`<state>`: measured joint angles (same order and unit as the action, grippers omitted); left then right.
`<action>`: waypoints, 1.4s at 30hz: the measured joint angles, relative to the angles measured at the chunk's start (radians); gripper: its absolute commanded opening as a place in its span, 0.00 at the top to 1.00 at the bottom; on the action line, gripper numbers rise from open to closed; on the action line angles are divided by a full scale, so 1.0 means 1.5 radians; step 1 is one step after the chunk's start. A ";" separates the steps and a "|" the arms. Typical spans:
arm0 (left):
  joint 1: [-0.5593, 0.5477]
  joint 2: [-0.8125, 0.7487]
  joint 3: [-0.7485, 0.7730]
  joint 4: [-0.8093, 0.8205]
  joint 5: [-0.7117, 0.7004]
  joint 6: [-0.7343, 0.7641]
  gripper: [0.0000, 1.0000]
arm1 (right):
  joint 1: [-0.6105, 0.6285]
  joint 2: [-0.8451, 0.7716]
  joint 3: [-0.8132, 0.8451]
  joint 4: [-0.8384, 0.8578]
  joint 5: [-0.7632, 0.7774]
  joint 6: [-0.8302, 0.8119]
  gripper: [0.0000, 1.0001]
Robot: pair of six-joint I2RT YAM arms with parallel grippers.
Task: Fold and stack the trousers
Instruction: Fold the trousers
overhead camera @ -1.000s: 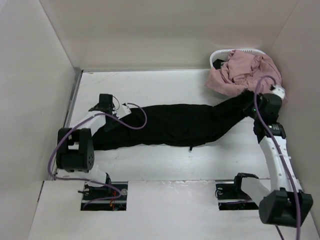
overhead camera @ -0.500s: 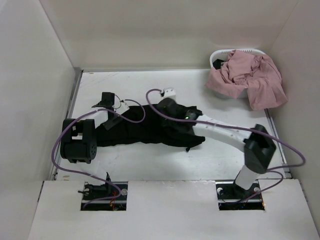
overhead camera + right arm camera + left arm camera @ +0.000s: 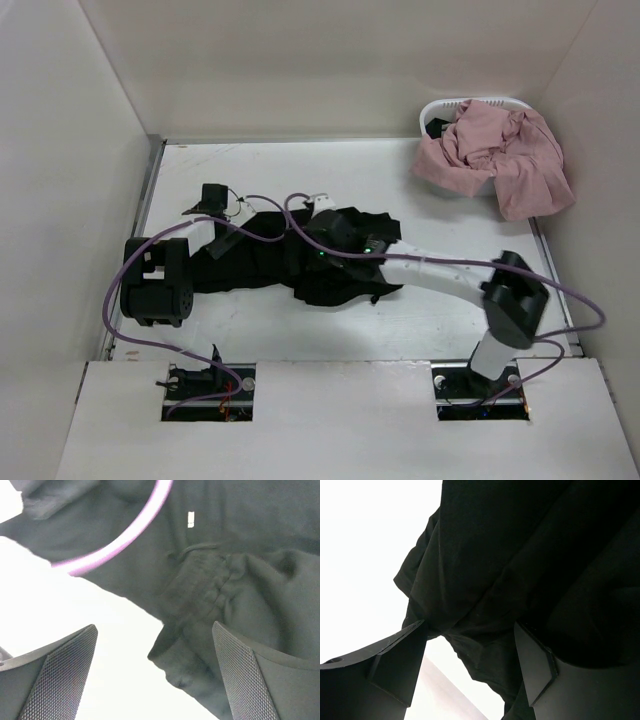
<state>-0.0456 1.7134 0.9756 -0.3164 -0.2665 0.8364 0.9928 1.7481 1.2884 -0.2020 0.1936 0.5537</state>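
The black trousers (image 3: 255, 268) lie left of the table's middle, doubled over into a shorter bundle. My right gripper (image 3: 305, 245) reaches across from the right and hovers over the folded pile. In the right wrist view it (image 3: 154, 626) stands wide open, with a gathered cuff of the trousers (image 3: 200, 615) lying below, untouched by either finger. My left gripper (image 3: 225, 232) is at the left end of the trousers. Its jaws (image 3: 469, 625) stand apart; a fold of the dark cloth (image 3: 485, 570) lies between and beyond them, with bare table showing beside the left finger.
A white basket (image 3: 440, 108) at the back right holds a heap of pink clothing (image 3: 495, 155) that spills over its rim. Tall pale walls close in the table on the left, back and right. Purple cables loop over both arms.
My right arm has swung from the far right to the left, carrying the trouser legs over onto the waist end, and its gripper has opened. The left gripper has stayed put.
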 measured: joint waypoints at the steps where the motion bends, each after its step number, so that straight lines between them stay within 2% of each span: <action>1: 0.001 0.000 0.000 0.000 0.000 -0.001 0.31 | -0.003 -0.042 -0.029 0.009 -0.009 0.003 0.00; 4: 0.002 0.000 0.000 0.000 0.001 -0.004 0.31 | -0.061 -0.210 -0.119 0.016 -0.012 0.030 0.00; 7: 0.003 -0.001 0.000 0.000 0.003 -0.006 0.31 | -0.216 -0.352 -0.183 0.024 0.004 0.070 0.00; 9: 0.003 -0.003 0.000 -0.001 0.004 -0.010 0.30 | -0.318 -0.394 -0.234 0.043 0.008 0.087 0.00; 13: -0.005 -0.018 0.007 -0.020 0.026 -0.023 0.28 | -0.420 -0.355 -0.349 0.090 -0.071 0.101 0.00; 20: -0.045 -0.078 0.064 -0.065 0.061 -0.035 0.28 | -0.448 -0.192 -0.425 0.154 -0.233 0.138 0.01; 22: -0.042 -0.085 0.067 -0.065 0.063 -0.038 0.29 | -0.448 -0.175 -0.426 0.193 -0.258 0.148 0.23; 27: -0.010 -0.083 0.065 -0.078 0.063 -0.042 0.29 | -0.449 -0.115 -0.426 0.276 -0.336 0.188 0.91; 28: -0.002 -0.083 0.065 -0.078 0.063 -0.043 0.29 | -0.452 -0.113 -0.428 0.285 -0.351 0.197 0.99; 32: 0.029 -0.083 0.065 -0.080 0.063 -0.045 0.29 | -0.485 -0.169 -0.433 0.274 -0.396 0.210 1.00; 36: 0.046 -0.083 0.065 -0.085 0.062 -0.045 0.29 | -0.555 -0.311 -0.397 0.144 -0.403 0.158 1.00; 39: 0.042 -0.082 0.065 -0.087 0.062 -0.045 0.29 | -0.586 -0.378 -0.286 -0.012 -0.383 0.076 1.00; 42: 0.028 -0.081 0.065 -0.088 0.062 -0.047 0.29 | -0.582 -0.383 -0.127 -0.172 -0.342 -0.017 1.00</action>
<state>-0.0032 1.5913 1.0737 -0.4484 -0.1730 0.7654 0.1200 1.1736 1.0985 -0.4599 -0.3187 0.5282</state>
